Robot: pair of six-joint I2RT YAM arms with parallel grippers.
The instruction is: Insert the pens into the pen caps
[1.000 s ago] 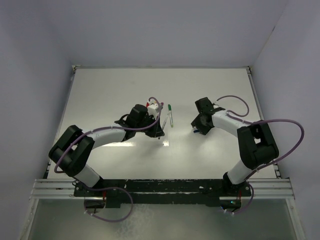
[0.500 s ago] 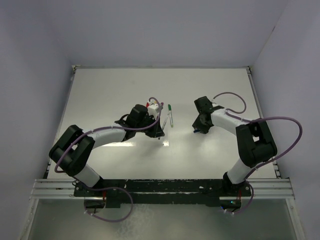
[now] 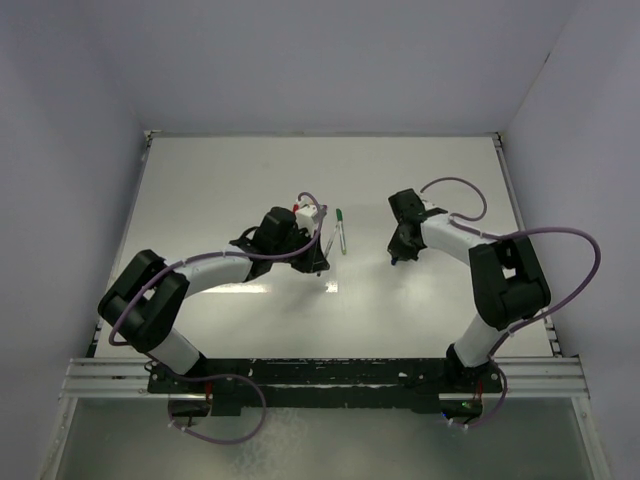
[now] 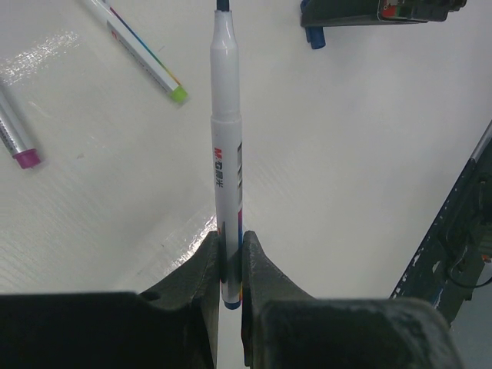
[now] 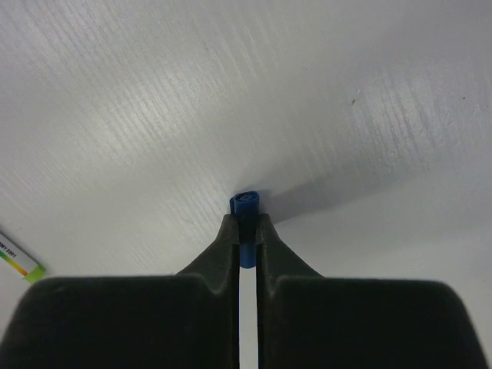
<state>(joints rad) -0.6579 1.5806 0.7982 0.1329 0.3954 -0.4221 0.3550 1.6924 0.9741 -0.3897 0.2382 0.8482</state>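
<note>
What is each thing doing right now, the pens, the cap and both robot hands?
left gripper: jaws shut on the blue pen.
blue pen: held, uncapped.
right gripper: jaws shut on the blue cap.
blue cap: pinched at the jaw ends.
green pen: lying flat on the table.
purple pen: lying flat on the table.

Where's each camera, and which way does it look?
Top external: high behind the arms, looking down on the table; both arms show.
Left wrist: behind the left gripper, looking along the blue pen it holds.
Right wrist: behind the right gripper, looking down at the blue cap it holds.
Both wrist views show the blue cap.
</note>
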